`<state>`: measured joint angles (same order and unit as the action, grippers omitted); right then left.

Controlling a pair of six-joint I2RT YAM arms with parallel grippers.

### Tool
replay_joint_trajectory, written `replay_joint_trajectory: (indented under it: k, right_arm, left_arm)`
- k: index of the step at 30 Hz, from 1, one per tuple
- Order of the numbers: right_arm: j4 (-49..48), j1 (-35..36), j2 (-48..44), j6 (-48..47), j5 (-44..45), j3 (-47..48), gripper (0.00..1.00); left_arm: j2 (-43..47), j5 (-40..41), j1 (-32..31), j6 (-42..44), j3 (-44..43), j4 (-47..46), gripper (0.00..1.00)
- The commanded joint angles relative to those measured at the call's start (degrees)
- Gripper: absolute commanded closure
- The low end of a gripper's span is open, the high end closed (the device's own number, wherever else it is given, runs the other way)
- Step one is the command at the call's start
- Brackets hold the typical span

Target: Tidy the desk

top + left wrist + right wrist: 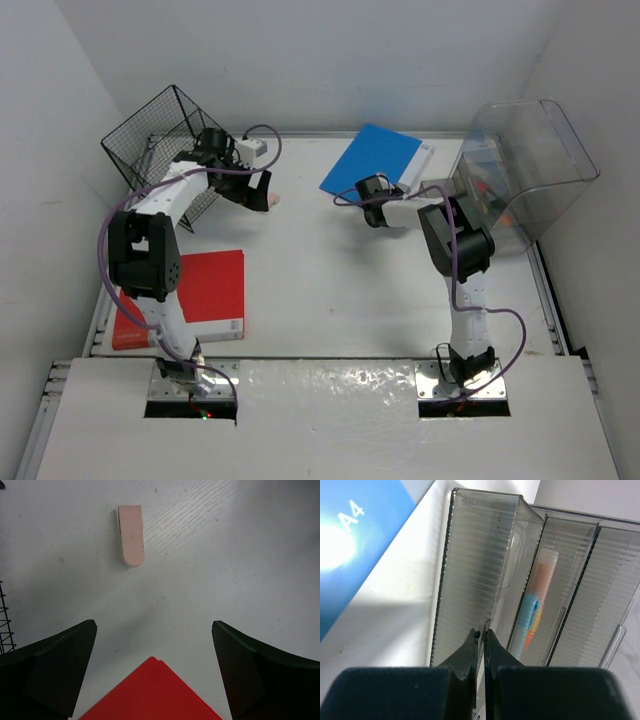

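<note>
The white desk [340, 290] carries all the items. My left gripper [260, 192] hangs open and empty at the back left, just short of a small pink eraser [275, 199]. In the left wrist view the eraser [131, 535] lies flat ahead of the open fingers [60, 665], apart from them. My right gripper [450, 190] is at the back right, shut on a thin wall of the clear plastic organizer [525, 165]. In the right wrist view the fingertips [483, 632] pinch that clear wall [470, 570].
A red book [208, 290] lies at the front left, its corner showing between my left fingers [150, 695]. A blue A4 book [375, 158] lies at the back centre. A black wire basket [160, 140] stands at the back left. An orange-and-blue item [537, 600] stands inside the organizer.
</note>
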<state>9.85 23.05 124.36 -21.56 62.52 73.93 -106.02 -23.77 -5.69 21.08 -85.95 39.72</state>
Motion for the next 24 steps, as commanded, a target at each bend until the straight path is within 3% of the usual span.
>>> replay_joint_trajectory:
  k: [1, 4, 6, 7, 9, 10, 14, 18, 21, 22, 23, 24]
  right_arm:
    - [3.16, -0.11, -2.63, 3.89, 0.32, 1.57, 1.00]
    - [5.79, -0.02, -2.10, 5.65, -0.55, 3.49, 0.99]
    - [8.24, -0.02, -2.27, 7.14, -1.52, 4.38, 0.92]
    - [8.69, -0.02, -2.54, 7.50, -2.22, 4.90, 0.78]
    - [8.96, -0.02, -3.33, 7.94, -4.42, 5.08, 0.64]
    - [9.14, -0.02, -4.29, 8.20, -5.21, 5.34, 0.52]
    - [11.24, -0.02, -7.37, 10.48, -10.39, 5.96, 0.36]
    - [11.86, 0.07, -11.67, 12.86, -17.68, 4.73, 0.32]
    - [11.60, -0.02, -14.92, 14.09, -23.22, 3.24, 0.31]
    - [11.51, -0.02, -15.63, 14.35, -25.06, 2.45, 0.31]
    - [11.25, -0.02, -16.24, 14.53, -25.69, 2.18, 0.31]
    - [10.81, -0.02, -17.38, 14.70, -26.04, 1.75, 0.32]
  left_arm:
    - [-0.77, -0.58, -0.46, 1.77, -2.20, -0.61, 0.01]
    - [-2.79, -0.40, -0.81, 3.70, -2.20, -1.14, 0.02]
    - [-4.62, 0.21, -1.51, 6.41, -2.20, -1.67, 0.01]
    - [-5.33, 1.08, -1.86, 7.12, -2.20, -2.97, 0.01]
    - [-7.52, 4.77, -3.09, 8.79, -2.73, -4.30, 0.02]
    - [-8.32, 5.83, -3.36, 9.32, -3.08, -5.52, 0.01]
    - [-12.89, 10.31, -3.80, 9.07, -8.77, -7.73, 0.01]
    - [-19.82, 9.36, -4.15, 7.49, -15.82, -5.19, 0.02]
    - [-22.64, 10.32, -4.50, 6.87, -18.11, -4.22, 0.09]
    - [-23.09, 10.32, -4.50, 6.61, -18.37, -3.61, 0.14]
    - [-23.44, 10.24, -4.41, 6.43, -18.55, -3.17, 0.28]
    - [-23.62, 10.23, -4.50, 6.08, -18.46, -2.73, 0.34]
